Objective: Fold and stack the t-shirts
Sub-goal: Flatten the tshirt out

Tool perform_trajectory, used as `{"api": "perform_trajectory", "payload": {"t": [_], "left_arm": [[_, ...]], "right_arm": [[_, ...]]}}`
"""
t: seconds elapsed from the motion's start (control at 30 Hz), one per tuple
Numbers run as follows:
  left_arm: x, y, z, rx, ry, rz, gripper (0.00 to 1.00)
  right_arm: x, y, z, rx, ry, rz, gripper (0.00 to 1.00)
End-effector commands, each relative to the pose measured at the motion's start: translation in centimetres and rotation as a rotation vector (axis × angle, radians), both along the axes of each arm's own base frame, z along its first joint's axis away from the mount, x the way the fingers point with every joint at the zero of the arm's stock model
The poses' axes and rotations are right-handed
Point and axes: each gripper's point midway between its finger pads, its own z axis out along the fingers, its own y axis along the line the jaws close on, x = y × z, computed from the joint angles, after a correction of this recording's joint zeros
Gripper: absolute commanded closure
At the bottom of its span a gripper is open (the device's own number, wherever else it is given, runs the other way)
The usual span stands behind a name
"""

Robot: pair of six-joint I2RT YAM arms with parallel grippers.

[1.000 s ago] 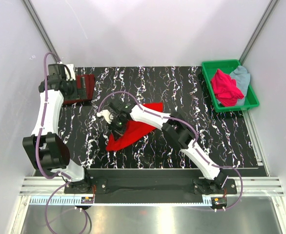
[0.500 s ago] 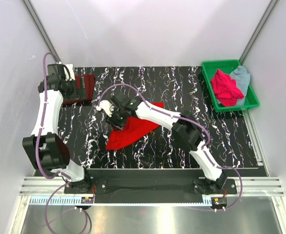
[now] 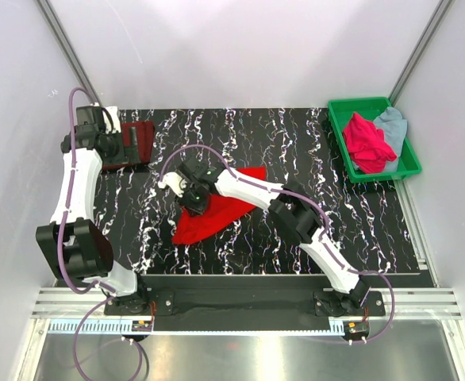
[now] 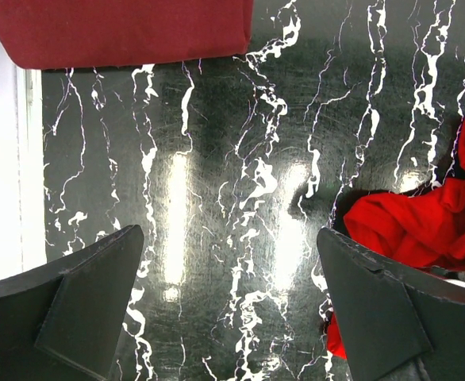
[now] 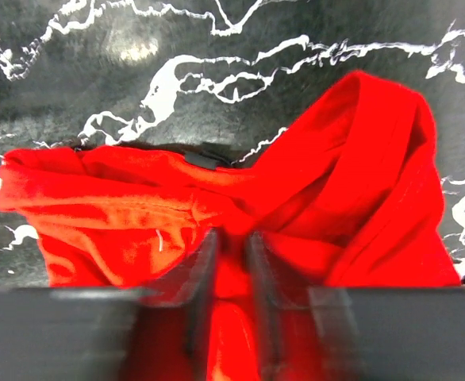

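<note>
The bright red t-shirt [image 3: 217, 208] lies crumpled in the middle of the table; it also shows in the right wrist view [image 5: 359, 182] and at the right edge of the left wrist view [image 4: 423, 222]. My right gripper [image 3: 191, 194] is shut on a fold of it at its left edge, cloth pinched between the fingers [image 5: 205, 270]. The dark maroon t-shirt [image 3: 136, 143] lies folded at the far left, also in the left wrist view [image 4: 121, 32]. My left gripper [image 3: 123, 144] hovers by it, open and empty. The magenta-pink t-shirt [image 3: 367, 143] and the pale grey-blue t-shirt [image 3: 393, 123] lie in the green tray [image 3: 411, 167].
The green tray stands at the back right corner. White walls and metal posts close the table at the back and sides. The black marbled table top [image 3: 351, 222] is bare between the red shirt and the tray.
My right gripper moved up and left with the red shirt's edge, then came back slightly right and down. The left arm has stayed still.
</note>
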Motion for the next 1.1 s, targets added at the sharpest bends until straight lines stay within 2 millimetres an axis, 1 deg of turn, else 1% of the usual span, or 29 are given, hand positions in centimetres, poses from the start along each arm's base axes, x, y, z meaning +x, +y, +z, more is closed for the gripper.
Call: {"api": "perform_trajectory", "payload": {"t": [0.0, 0.03, 0.07, 0.13, 0.23, 0.3, 0.33, 0.37, 0.4, 0.47, 0.5, 0.57, 0.6, 0.67, 0.7, 0.73, 0.77, 0.8, 0.83, 0.87, 0.9, 0.93, 0.97, 1.0, 1.03, 1.07], "left_arm": [[-0.2, 0.0, 2.0, 0.003, -0.067, 0.001, 0.02], [-0.3, 0.2, 2.0, 0.003, -0.065, 0.006, 0.02], [-0.3, 0.2, 2.0, 0.003, -0.065, 0.007, 0.02], [-0.4, 0.6, 2.2, 0.004, -0.068, 0.020, 0.02], [-0.6, 1.4, 2.7, 0.003, -0.079, 0.048, 0.02], [-0.9, 2.0, 2.8, -0.003, -0.081, 0.070, 0.02], [-1.0, 2.0, 2.9, -0.006, -0.085, 0.072, 0.02], [-1.2, 2.1, 2.6, -0.002, -0.078, 0.072, 0.02], [-1.4, 2.2, 2.4, 0.001, -0.076, 0.077, 0.02], [-1.6, 2.2, 2.2, 0.002, -0.068, 0.076, 0.02], [-1.6, 2.3, 2.3, 0.001, -0.071, 0.074, 0.02], [-1.5, 2.1, 2.4, -0.005, -0.077, 0.070, 0.02], [-1.5, 2.1, 2.4, -0.003, -0.079, 0.069, 0.02], [-1.4, 2.2, 2.3, -0.005, -0.076, 0.070, 0.02], [-1.3, 2.1, 2.3, -0.008, -0.075, 0.068, 0.02], [-1.3, 2.1, 2.2, -0.011, -0.069, 0.071, 0.02], [-1.2, 2.1, 2.3, -0.012, -0.074, 0.067, 0.03], [-1.1, 2.0, 2.3, -0.016, -0.075, 0.064, 0.03], [-1.0, 1.9, 2.2, -0.022, -0.071, 0.061, 0.03], [-0.9, 1.8, 2.2, -0.030, -0.071, 0.058, 0.03], [-0.8, 1.7, 2.1, -0.036, -0.067, 0.060, 0.03], [-0.5, 1.7, 1.9, -0.044, -0.065, 0.058, 0.03], [-0.4, 1.6, 1.8, -0.050, -0.064, 0.055, 0.03], [-0.3, 1.6, 1.7, -0.053, -0.065, 0.054, 0.03], [-0.2, 1.6, 1.6, -0.056, -0.064, 0.052, 0.03], [-0.2, 1.4, 1.4, -0.060, -0.062, 0.048, 0.04]], "right_arm": [[0.3, 0.7, 1.4, 0.031, -0.011, 0.014, 0.80], [0.4, 0.7, 1.6, 0.037, -0.013, 0.013, 0.96], [0.4, 0.7, 1.9, 0.040, -0.016, 0.013, 1.00], [0.5, 0.9, 3.2, 0.059, -0.037, 0.017, 1.00], [1.3, 1.2, 6.6, 0.100, -0.109, 0.031, 1.00], [1.8, 1.3, 10.4, 0.146, -0.168, 0.049, 1.00], [2.0, 1.4, 12.0, 0.167, -0.188, 0.050, 1.00], [2.4, 1.3, 14.1, 0.200, -0.212, 0.046, 1.00], [2.6, 1.6, 16.7, 0.247, -0.235, 0.047, 1.00], [2.9, 1.7, 20.3, 0.313, -0.263, 0.038, 1.00], [3.3, 1.9, 23.1, 0.378, -0.280, 0.025, 1.00], [3.1, 2.3, 26.3, 0.455, -0.298, 0.027, 1.00], [2.7, 2.8, 29.1, 0.532, -0.309, 0.035, 1.00], [2.3, 3.1, 32.1, 0.613, -0.320, 0.032, 1.00], [2.2, 3.0, 34.6, 0.668, -0.340, 0.026, 1.00], [2.0, 2.8, 35.7, 0.688, -0.352, 0.022, 1.00], [1.8, 2.2, 37.3, 0.708, -0.380, 0.017, 1.00], [2.2, 1.5, 37.6, 0.694, -0.413, 0.004, 1.00], [3.1, 0.4, 37.8, 0.679, -0.429, -0.022, 1.00], [3.4, -1.0, 38.0, 0.664, -0.428, -0.049, 1.00], [4.3, -2.4, 37.6, 0.640, -0.424, -0.087, 1.00], [6.0, -4.4, 37.3, 0.617, -0.430, -0.138, 1.00], [6.3, -6.4, 38.2, 0.609, -0.449, -0.174, 1.00], [7.6, -8.0, 35.3, 0.525, -0.443, -0.215, 1.00], [8.3, -9.4, 34.5, 0.491, -0.453, -0.246, 1.00], [9.6, -12.6, 33.2, 0.437, -0.462, -0.308, 1.00]]}}
